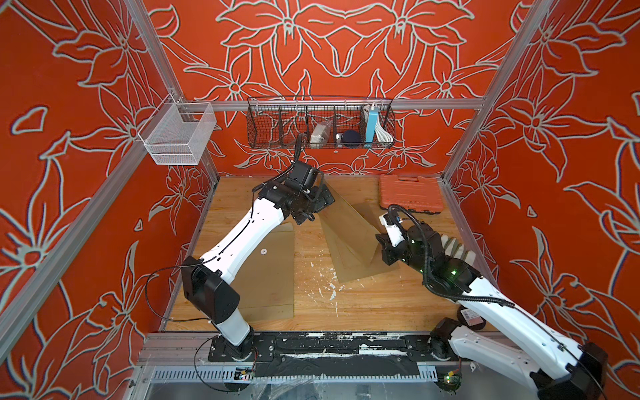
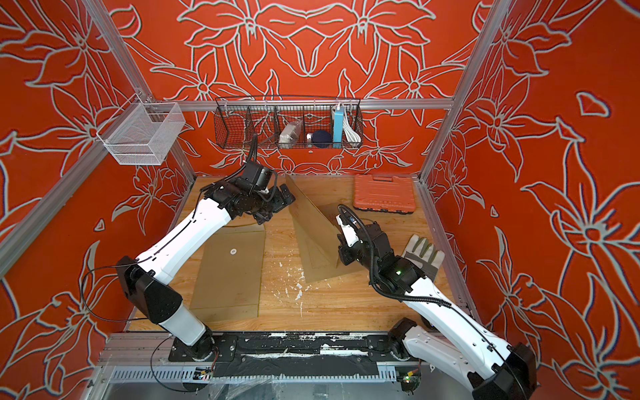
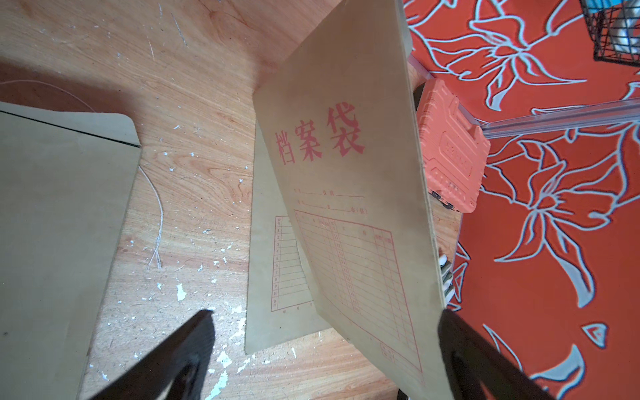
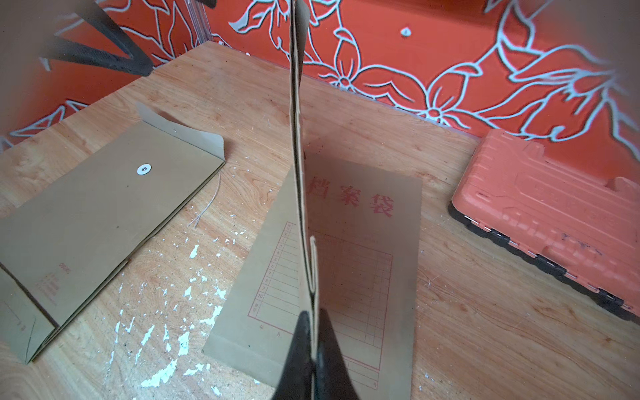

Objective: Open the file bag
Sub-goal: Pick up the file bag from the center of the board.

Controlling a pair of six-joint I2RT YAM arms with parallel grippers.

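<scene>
Wooden table (image 1: 346, 304); right tool (image 4: 314, 320) clamped on upright file bag (image 3: 346, 173); left tool (image 3: 325, 313) wide open; glove (image 2: 424, 251) half hidden by arm.

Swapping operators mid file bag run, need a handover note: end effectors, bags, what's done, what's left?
Left end effector: open, at the far corner of the held bag, gripping nothing.
Right end effector: shut on the held bag's edge, holding it upright.
Bags: second bag lies flat, printed side up, below the held one. Third bag lies flat on the left, flap open, string loose.
Done: third bag open.
Left: held bag's closure is not visible; probably the next to open.
</scene>
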